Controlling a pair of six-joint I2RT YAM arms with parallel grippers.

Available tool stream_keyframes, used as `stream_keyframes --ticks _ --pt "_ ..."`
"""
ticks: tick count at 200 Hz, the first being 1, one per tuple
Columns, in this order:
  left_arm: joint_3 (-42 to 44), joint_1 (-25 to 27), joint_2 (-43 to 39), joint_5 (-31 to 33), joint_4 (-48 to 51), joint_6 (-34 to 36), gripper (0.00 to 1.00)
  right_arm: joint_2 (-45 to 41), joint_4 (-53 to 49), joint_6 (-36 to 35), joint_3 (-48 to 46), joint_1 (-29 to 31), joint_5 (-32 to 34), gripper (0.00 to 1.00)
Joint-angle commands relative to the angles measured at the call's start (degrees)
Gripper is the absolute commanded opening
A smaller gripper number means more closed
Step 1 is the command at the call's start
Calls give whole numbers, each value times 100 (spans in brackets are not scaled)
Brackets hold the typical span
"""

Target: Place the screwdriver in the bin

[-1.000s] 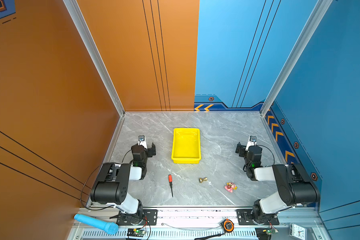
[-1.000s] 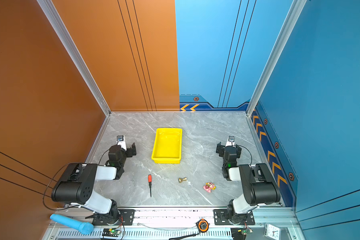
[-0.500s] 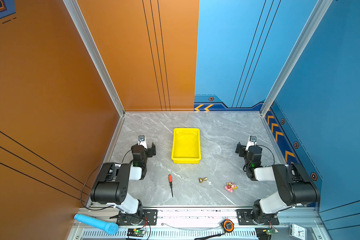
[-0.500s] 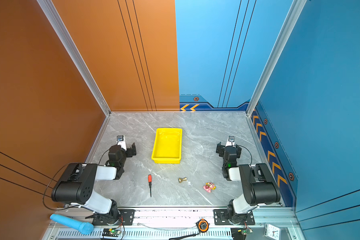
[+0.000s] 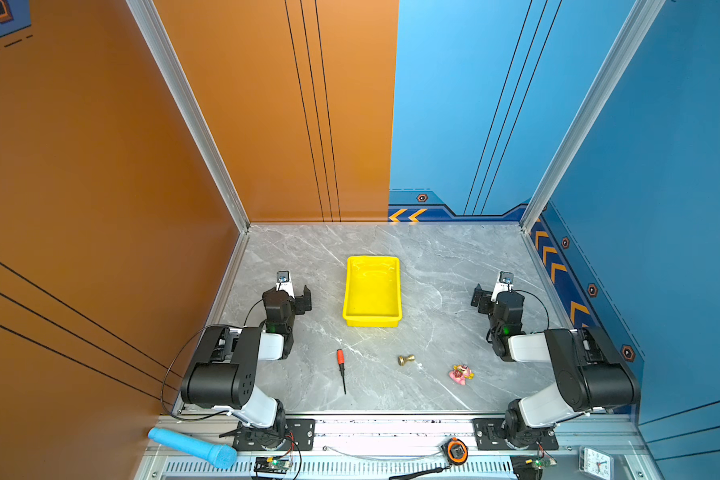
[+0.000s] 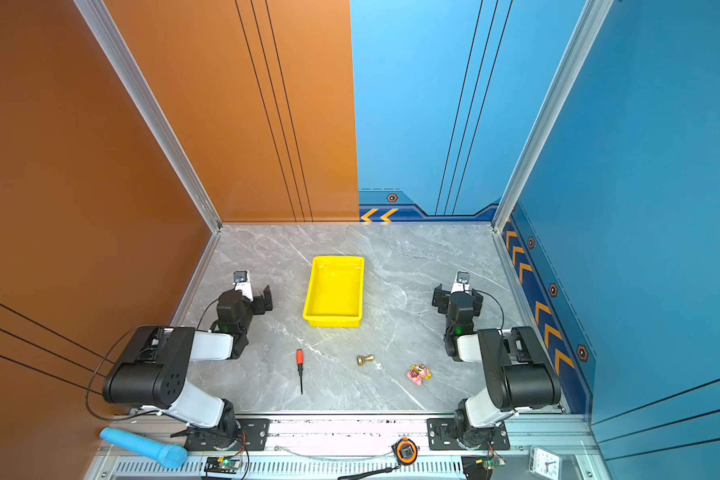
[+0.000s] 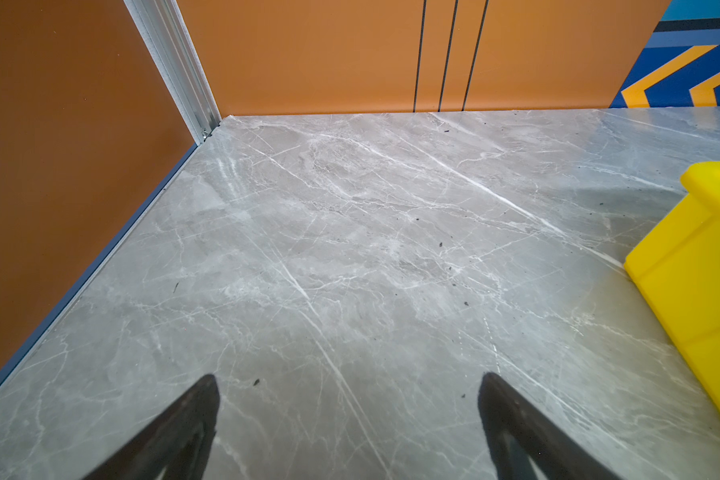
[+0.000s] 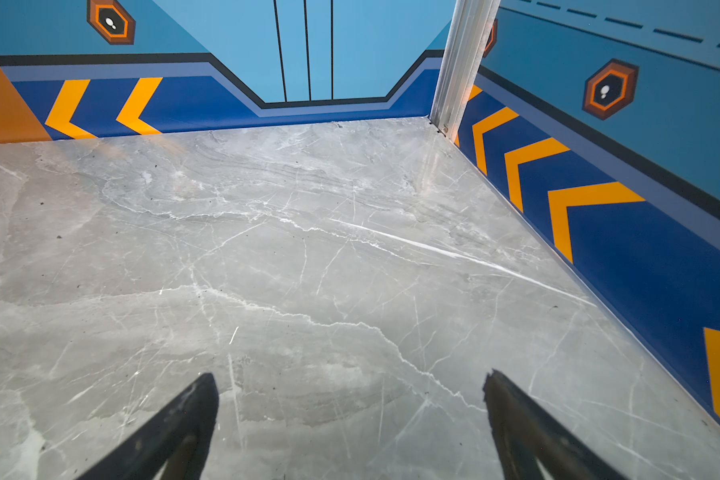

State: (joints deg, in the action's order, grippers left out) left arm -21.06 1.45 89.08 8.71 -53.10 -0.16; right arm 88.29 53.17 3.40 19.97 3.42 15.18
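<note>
One each: screwdriver [image 5: 341, 368], bin [image 5: 372, 321], brass knob [image 5: 405, 359], seemingly toy [image 5: 460, 373].

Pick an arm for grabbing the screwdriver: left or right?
Left, probably. The screwdriver lies nearer the left tool; the right tool is farther off, past the brass knob and pink toy. Both stand open and empty.

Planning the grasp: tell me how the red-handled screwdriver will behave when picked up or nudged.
The screwdriver is probably stiff and light: short handle, thin shaft. Lying flat on the glossy marble table, it may roll or skid if nudged. The shaft looks too thin to pinch well; the thicker handle seems the safer grip.
</note>
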Motion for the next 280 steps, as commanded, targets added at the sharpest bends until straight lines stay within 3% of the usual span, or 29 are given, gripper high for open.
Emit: stream_keyframes --ticks 1,99,186,219,243,266,280 --pt "-77 13 42 -90 37 68 98 39 53 81 69 -17 -22 100" --pt "-67 8 39 -106 37 65 98 26 63 97 69 -17 3 100" --pt "-82 -53 -181 50 203 -40 98 -284 -570 203 270 -81 45 100" --pt "-582 -42 -1303 340 2311 -316 98 -1084 -2033 27 754 129 181 100" --pt "-659 -23 -2031 94 3115 -721 98 -1799 -2568 195 803 423 387 100" --pt "-959 79 -2645 -68 4207 -1485 98 -2618 -3560 789 1053 771 544 100" --pt "-1249 189 -2893 -4 5100 -2060 98 -3010 -4664 1356 1453 1061 746 100"
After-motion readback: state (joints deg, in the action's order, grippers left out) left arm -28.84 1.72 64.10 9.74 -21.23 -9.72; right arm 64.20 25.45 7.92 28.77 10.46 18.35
